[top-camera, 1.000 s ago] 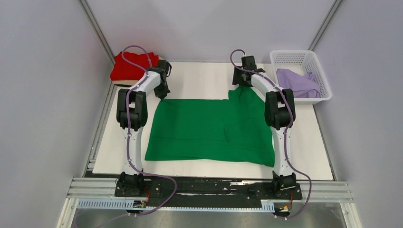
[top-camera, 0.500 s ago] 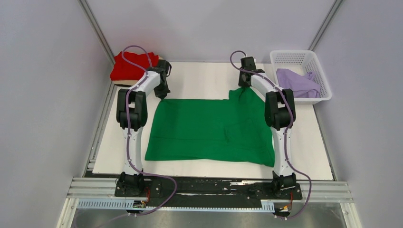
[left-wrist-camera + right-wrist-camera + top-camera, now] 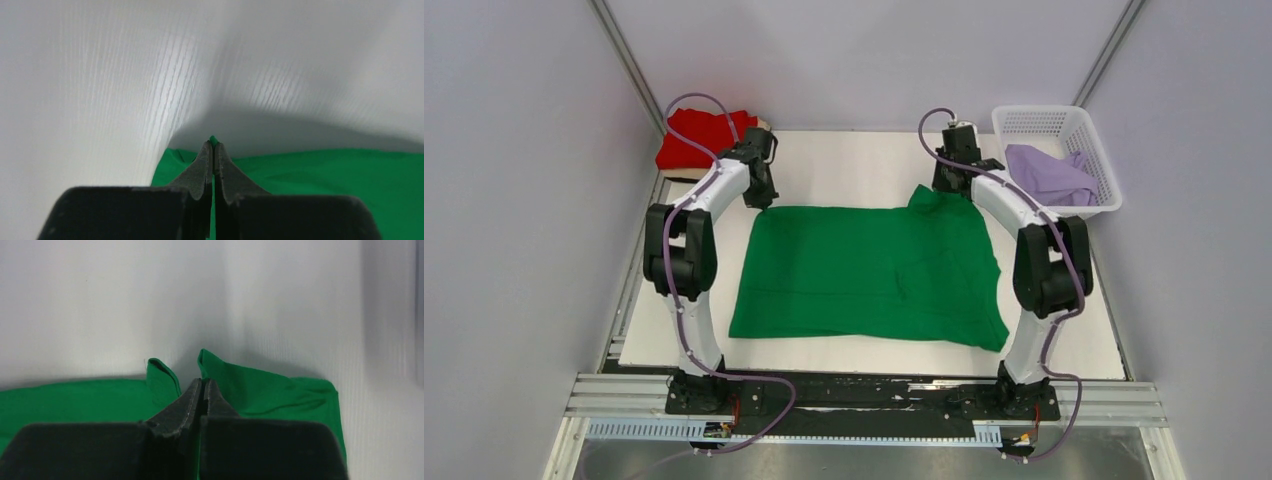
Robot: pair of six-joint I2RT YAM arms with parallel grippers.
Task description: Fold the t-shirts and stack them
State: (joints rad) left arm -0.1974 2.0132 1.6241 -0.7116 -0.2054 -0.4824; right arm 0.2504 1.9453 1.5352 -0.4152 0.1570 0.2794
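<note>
From above, the green t-shirt [image 3: 864, 270] lies spread on the worktop [image 3: 854, 160], reaching back from both hands toward the arm bases. The left hand [image 3: 764, 200] is at its far left corner. The right hand [image 3: 946, 190] is at its far right corner, where a sleeve bunches up. The red t-shirt [image 3: 699, 140] lies beyond the left hand's outer side. The lavender t-shirt [image 3: 1046, 172] sits in the basket [image 3: 1044, 112] off the right hand's outer side.

In the left wrist view, the fingertips [image 3: 205, 160] are pressed together on a mere sliver of green. That thin bite could slip free once the corner is lifted.

In the right wrist view, the right hand is clamped on cloth that peaks up on either side of it. It may hold only bunched sleeve, so the fold could come out skewed.
</note>
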